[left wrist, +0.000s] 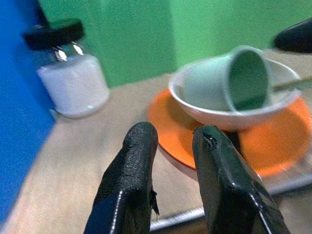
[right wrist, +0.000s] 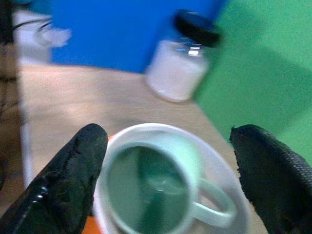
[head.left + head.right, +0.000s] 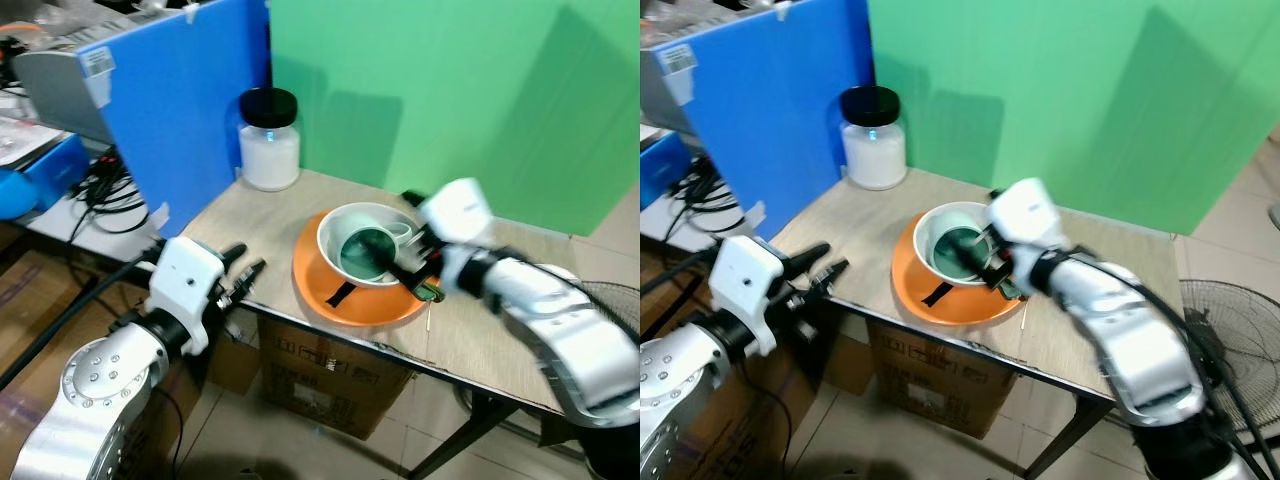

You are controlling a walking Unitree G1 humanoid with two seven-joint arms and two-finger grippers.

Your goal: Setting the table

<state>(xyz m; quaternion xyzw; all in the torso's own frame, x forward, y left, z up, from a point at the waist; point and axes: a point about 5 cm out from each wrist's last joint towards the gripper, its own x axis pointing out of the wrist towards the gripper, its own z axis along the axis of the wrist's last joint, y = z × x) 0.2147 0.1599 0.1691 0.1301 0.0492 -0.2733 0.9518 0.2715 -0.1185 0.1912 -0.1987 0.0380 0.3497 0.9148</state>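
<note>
While the right tool (image 2: 165, 175) is hovering just over the stacked dishes with its two black fingers (image 2: 68, 180) spread wide apart, it is gripping nothing. A pale green mug (image 3: 368, 250) is lying tilted on its side inside a white bowl (image 3: 335, 225), its dark green inside facing the near edge and its handle (image 2: 217, 202) pointing toward the right arm. The bowl is sitting on an orange plate (image 3: 315, 280), and the plate is resting near the front edge of the wooden surface (image 3: 230, 215). A thin stick-like item is lying beside the plate's right rim, too small to identify.

The left tool (image 1: 173, 161) is sitting at the surface's near left corner, aimed at the plate but apart from it; its fingers (image 1: 131, 165) are standing close together with a narrow gap, holding nothing. A glass jar (image 3: 269, 145) of white contents with a black lid is standing at the back of the surface, beside a blue panel (image 3: 185, 110) and before a green backdrop (image 3: 450, 90). Cardboard boxes (image 3: 340, 375) are sitting under the surface.
</note>
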